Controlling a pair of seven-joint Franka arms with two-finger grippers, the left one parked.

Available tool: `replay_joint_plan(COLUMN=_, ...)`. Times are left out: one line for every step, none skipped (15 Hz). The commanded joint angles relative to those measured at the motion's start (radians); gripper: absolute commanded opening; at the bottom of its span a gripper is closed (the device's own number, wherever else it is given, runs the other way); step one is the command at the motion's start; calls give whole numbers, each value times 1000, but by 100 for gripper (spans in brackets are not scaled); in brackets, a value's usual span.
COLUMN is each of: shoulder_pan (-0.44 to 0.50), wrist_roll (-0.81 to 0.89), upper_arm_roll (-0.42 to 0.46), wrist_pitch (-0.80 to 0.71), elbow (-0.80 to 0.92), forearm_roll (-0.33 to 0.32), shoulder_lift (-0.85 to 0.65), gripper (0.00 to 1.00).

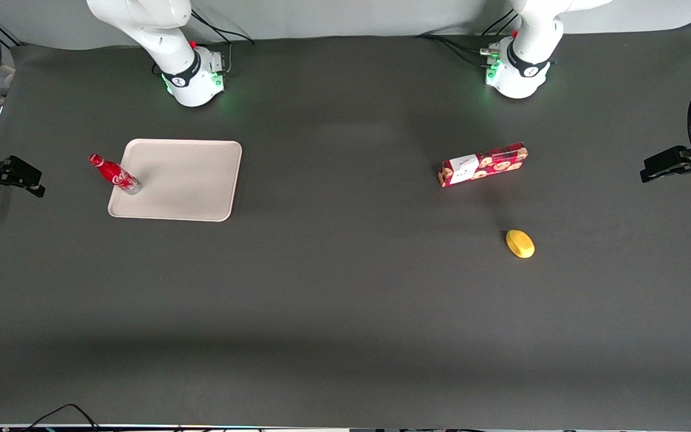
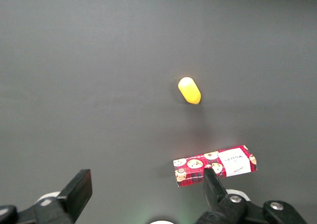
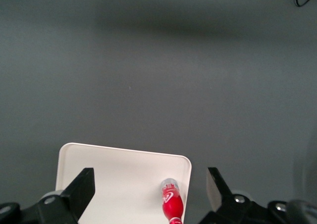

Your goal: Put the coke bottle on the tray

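The coke bottle (image 1: 114,174) is seen standing on the tray (image 1: 189,180), at the tray's edge toward the working arm's end of the table (image 1: 345,312). The end effector (image 3: 148,189) is held high above the bottle, fingers (image 3: 84,187) spread apart, gripping nothing.

1. The table (image 1: 345,300) is covered in a dark grey mat.
2. The tray (image 1: 189,180) lies flat on it toward the working arm's end.
3. A red cookie box (image 1: 483,164) lies toward the parked arm's end.
4. A yellow lemon-like fruit (image 1: 520,243) sits nearer the front camera's edge than the box.
5. The gripper (image 1: 6,174), fingers spread, hangs over the working arm's end.
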Motion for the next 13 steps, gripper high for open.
replay_joint_plan(shoulder_pan=5, wrist_roll=75, upper_arm_roll=52, wrist_pitch=-148, elbow=245, forearm_roll=35, shoulder_lift=129, gripper=100)
replay_joint_plan(shoulder_pan=4, wrist_roll=92, upper_arm_roll=56, wrist_pitch=-161, elbow=273, forearm_roll=56, shoulder_lift=135, gripper=100)
replay_joint_plan(shoulder_pan=4, wrist_roll=98, upper_arm_roll=56, wrist_pitch=-162, elbow=278, forearm_roll=102, shoulder_lift=136, gripper=100)
replay_joint_plan(shoulder_pan=4, wrist_roll=104, upper_arm_roll=56, wrist_pitch=-162, elbow=280, forearm_roll=123, shoulder_lift=139, gripper=100)
replay_joint_plan(shoulder_pan=4, wrist_roll=112, upper_arm_roll=58, wrist_pitch=-162, elbow=278, forearm_roll=122, shoulder_lift=144, gripper=100)
replay_joint_plan(shoulder_pan=4, wrist_roll=116, upper_arm_roll=58, wrist_pitch=-161, elbow=278, forearm_roll=124, shoulder_lift=144, gripper=100)
replay_joint_plan(shoulder_pan=4, wrist_roll=116, upper_arm_roll=58, wrist_pitch=-162, elbow=277, forearm_roll=122, shoulder_lift=144, gripper=100)
replay_joint_plan(shoulder_pan=4, wrist_roll=116, upper_arm_roll=59, wrist_pitch=-162, elbow=275, forearm_roll=121, shoulder_lift=144, gripper=100)
replay_joint_plan(shoulder_pan=4, wrist_roll=116, upper_arm_roll=59, wrist_pitch=-162, elbow=275, forearm_roll=120, shoulder_lift=144, gripper=100)
replay_joint_plan(shoulder_pan=4, wrist_roll=116, upper_arm_roll=59, wrist_pitch=-161, elbow=273, forearm_roll=120, shoulder_lift=144, gripper=100)
replay_joint_plan(shoulder_pan=4, wrist_roll=118, upper_arm_roll=59, wrist_pitch=-161, elbow=272, forearm_roll=120, shoulder_lift=144, gripper=100)
replay_joint_plan(shoulder_pan=4, wrist_roll=118, upper_arm_roll=59, wrist_pitch=-161, elbow=272, forearm_roll=120, shoulder_lift=146, gripper=100)
replay_joint_plan(shoulder_pan=4, wrist_roll=118, upper_arm_roll=59, wrist_pitch=-159, elbow=272, forearm_roll=120, shoulder_lift=149, gripper=100)
